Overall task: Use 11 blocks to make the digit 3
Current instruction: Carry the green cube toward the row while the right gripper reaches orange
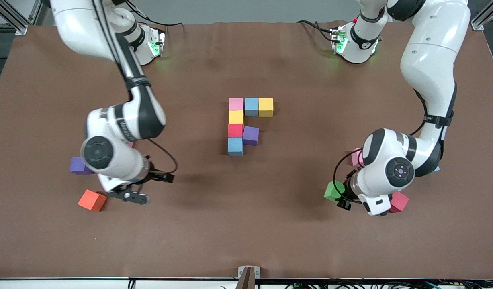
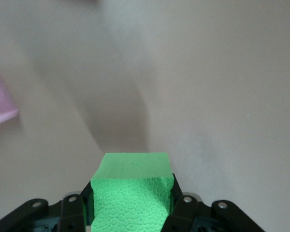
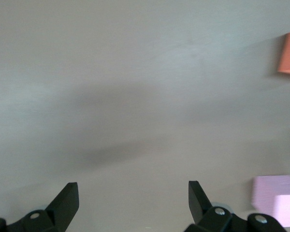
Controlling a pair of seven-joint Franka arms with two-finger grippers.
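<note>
Left tool point(image 2: 130, 212) pinches the green block point(image 1: 334, 191) at the left arm's end of the desk point(image 1: 246, 237). Right tool point(image 3: 133, 203), spread and empty, waits near the orange block point(image 1: 92, 200). Advice: lift straight, then seat it squarely against the part-built figure point(image 1: 246, 124) mid-desk.

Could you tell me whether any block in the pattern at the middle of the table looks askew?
Yes: the purple block sits slightly rotated against the red block and blue block, while the others line up squarely. Elsewhere, the left pincer is shut on a green block, and the right pincer is open over bare table.
</note>
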